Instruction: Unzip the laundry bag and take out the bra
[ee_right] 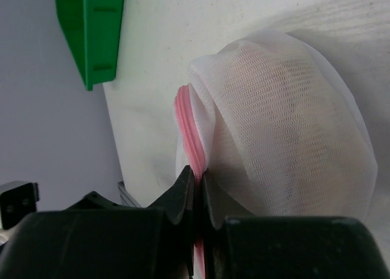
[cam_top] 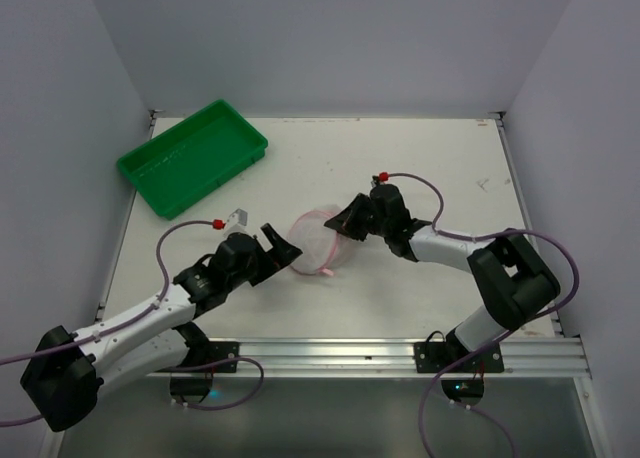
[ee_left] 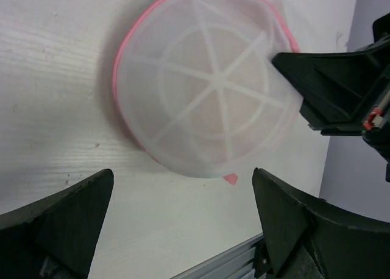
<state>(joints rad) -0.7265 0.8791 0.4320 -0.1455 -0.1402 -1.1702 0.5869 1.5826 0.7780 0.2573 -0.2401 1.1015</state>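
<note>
While spanning most of the top view, carrying everything: pale desk (cam_top: 400,168). Sitting in that view's upper left, well apart from the rest: green tray (cam_top: 192,156). Lying at centre frame, pink trim running around the rim: laundry bag (cam_top: 318,240), enclosing the bra (ee_right: 280,108), showing only as a beige tint through the mesh. Hovering spread wide just left of the bag: left hand (cam_top: 284,242). Pinching the bag's pink zipper edge from the right, fingers pressed together: right hand (cam_top: 345,223).
</note>
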